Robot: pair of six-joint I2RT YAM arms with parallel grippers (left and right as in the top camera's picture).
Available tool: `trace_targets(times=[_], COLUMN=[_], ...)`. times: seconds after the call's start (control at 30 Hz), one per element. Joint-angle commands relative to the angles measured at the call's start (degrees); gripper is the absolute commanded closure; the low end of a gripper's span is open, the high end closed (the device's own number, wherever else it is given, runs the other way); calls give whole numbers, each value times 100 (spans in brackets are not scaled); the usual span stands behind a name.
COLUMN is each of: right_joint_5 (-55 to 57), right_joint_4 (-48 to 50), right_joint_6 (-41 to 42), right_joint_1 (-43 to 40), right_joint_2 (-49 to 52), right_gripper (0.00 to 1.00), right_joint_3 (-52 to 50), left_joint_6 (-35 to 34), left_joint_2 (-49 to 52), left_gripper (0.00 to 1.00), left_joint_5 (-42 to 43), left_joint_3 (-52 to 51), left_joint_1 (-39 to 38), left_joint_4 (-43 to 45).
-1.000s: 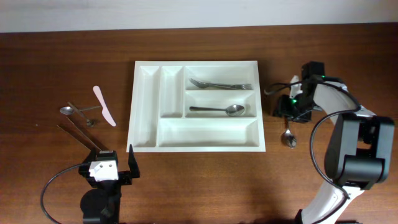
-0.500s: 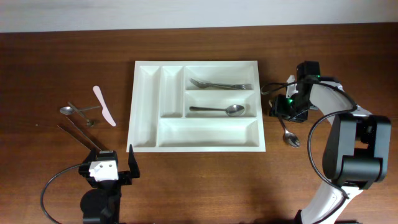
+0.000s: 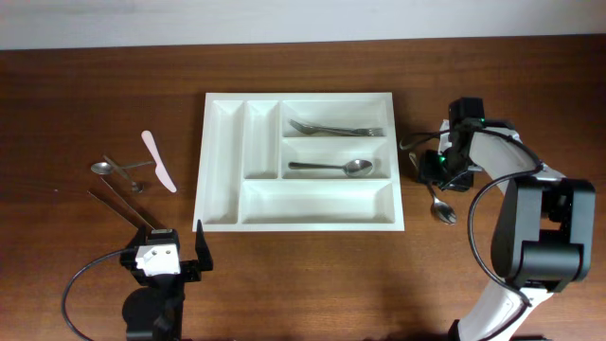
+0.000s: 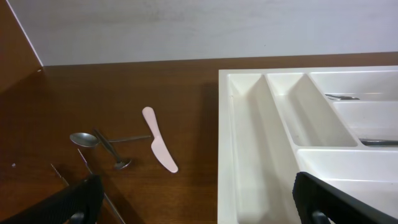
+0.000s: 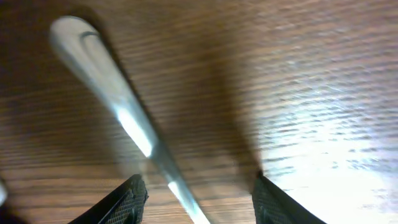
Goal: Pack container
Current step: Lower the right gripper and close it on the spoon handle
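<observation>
Far left there's loose cutlery well apart from the tray: two small spoons [image 3: 102,168], a pink knife [image 3: 159,161] and two long thin pieces I can't make out. The left gripper [image 4: 199,186] sits parked at the near edge, fingers spread wide, holding nothing.

The tray [image 3: 299,96] is mid-table. It has a fork [image 3: 336,128] in the far right slot and a spoon [image 3: 331,168] in the slot below it. The two narrow slots and the long near slot are bare.

What changed is all on the right. Over the last second the right arm shifted a bit toward the near edge, and the loose spoon [image 3: 438,204] went from lying straight to leaning, handle end angled toward the tray, bowl about where it was. The right gripper [image 5: 199,199] is low over the handle with a finger on each side, spread apart and not pinching it. So I'd call it a nudge while lining up, not a grab yet.

Room is tight on the left of that gripper, since the tray's right wall is near. The handle lies flat on the wood, so the fingers need to go right down to the table. Right of the spoon there's a strip of bare wood, then the right arm and its cable.
</observation>
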Motion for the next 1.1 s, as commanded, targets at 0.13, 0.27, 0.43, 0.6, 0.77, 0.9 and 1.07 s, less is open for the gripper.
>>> trace_targets(times=[0.13,0.27,0.43,0.6,0.77,0.9,1.07], right_joint_5=[496,496,496,496,496,494,494], right_joint_4=[-37,-28,-13,9,9,2,13], right_joint_6=[111,109,111,111,109,116,208], right_joint_1=[-33,-33,-33,-33,-33,-33,-33], right_joint_2=[656,656,656,656,656,656,656], right_gripper=[66,83,94,96,96,96,96], right_joint_3=[-551,-551,-551,-551,-551,-551,-551], left_joint_6=[90,90,90,90,90,90,90], left_joint_2=[-39,-39,-39,-39,-39,-39,-39], left_gripper=[1,1,1,1,1,1,1], left_joint_5=[79,76,79,79,76,79,76], left_joint_3=[-31,-31,-31,-31,-31,-31,-31], left_joint_1=[24,24,24,24,24,24,24], left_joint_4=[15,15,15,15,15,15,15])
